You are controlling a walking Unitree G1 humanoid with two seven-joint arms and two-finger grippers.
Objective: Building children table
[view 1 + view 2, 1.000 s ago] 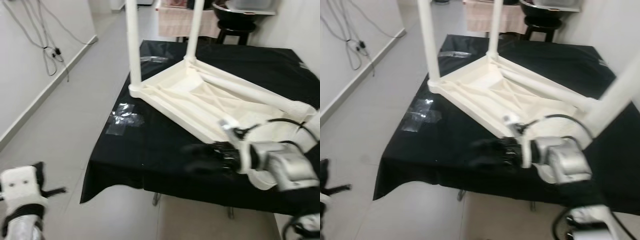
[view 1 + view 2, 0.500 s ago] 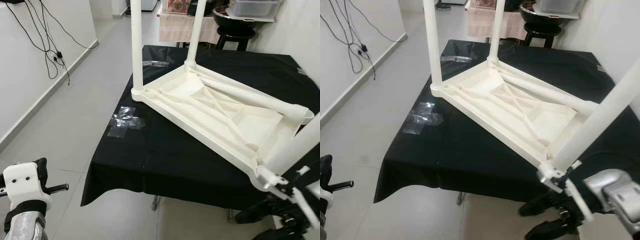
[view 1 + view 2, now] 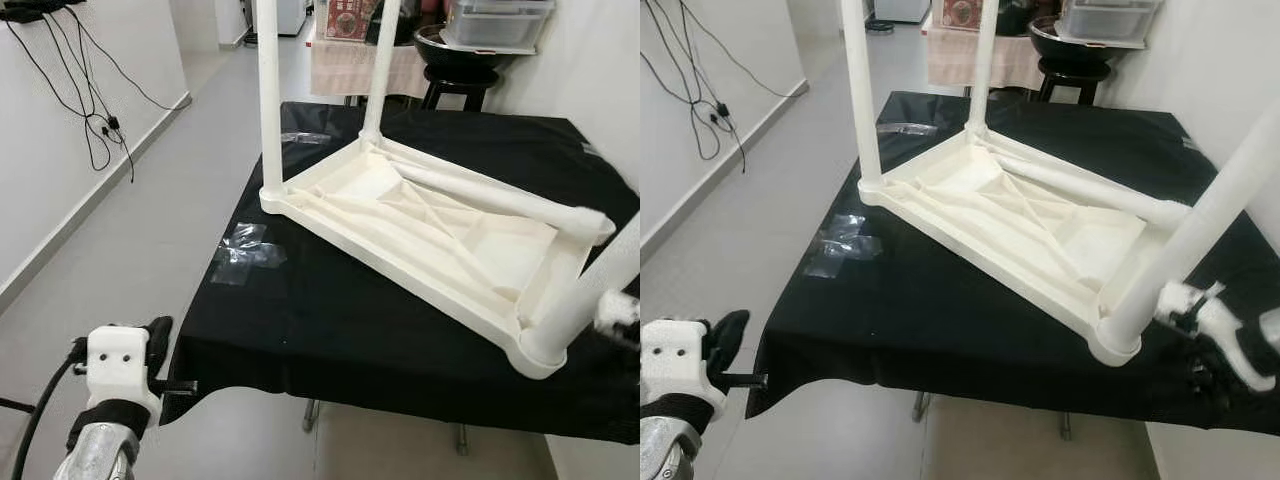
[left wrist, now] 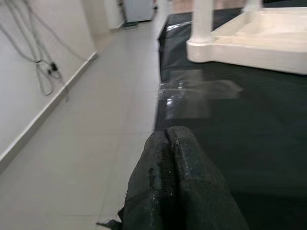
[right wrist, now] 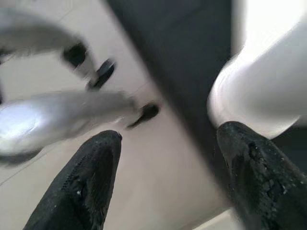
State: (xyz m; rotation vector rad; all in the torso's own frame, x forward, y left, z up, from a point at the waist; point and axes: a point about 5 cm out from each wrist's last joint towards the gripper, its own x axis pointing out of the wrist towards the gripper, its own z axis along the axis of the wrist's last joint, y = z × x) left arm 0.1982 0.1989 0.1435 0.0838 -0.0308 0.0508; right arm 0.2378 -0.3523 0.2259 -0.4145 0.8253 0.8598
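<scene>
The upturned children table (image 3: pixel 430 225) lies on the black tabletop (image 3: pixel 330 310). Left end effector (image 4: pixel 168 158) pressed together beside it; right end effector (image 5: pixel 168 167) spread near its leg (image 5: pixel 259 91).

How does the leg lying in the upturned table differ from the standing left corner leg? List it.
The lying leg rests across the upturned table's underside; the left corner leg stands upright. The lying leg looks unfitted; the left corner leg sits in its socket. Both are plain white tubes.
</scene>
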